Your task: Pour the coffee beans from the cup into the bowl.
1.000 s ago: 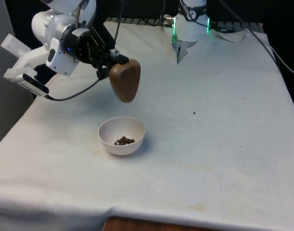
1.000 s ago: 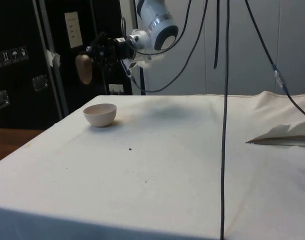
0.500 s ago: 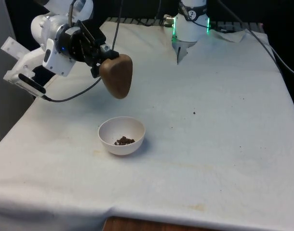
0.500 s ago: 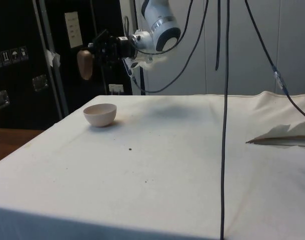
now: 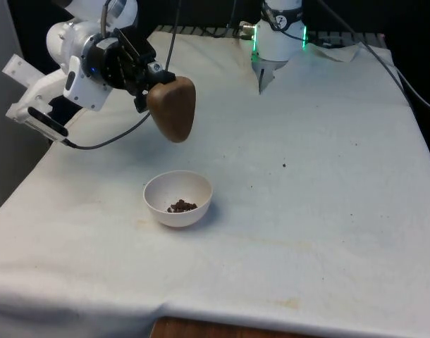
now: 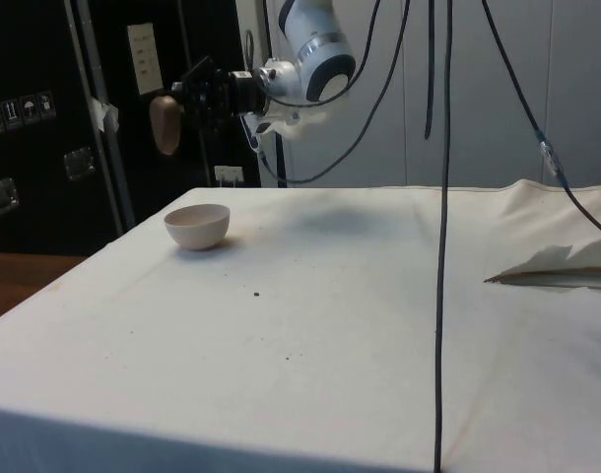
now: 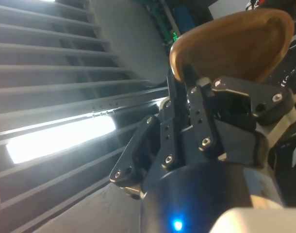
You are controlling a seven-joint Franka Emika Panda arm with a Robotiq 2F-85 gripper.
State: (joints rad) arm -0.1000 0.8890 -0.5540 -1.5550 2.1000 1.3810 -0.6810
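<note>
One cup [image 5: 172,108] in hand [image 5: 146,87]; one bowl [image 5: 177,199] holding beans [image 5: 181,206].

Brown cup [image 5: 172,109], white bowl [image 5: 158,204]

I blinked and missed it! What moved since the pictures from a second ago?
The end effector carried the brown wooden cup, upside down in its grip, up and toward the front view's left, away from above the white round bowl. The bowl and the coffee beans inside stayed put.
</note>
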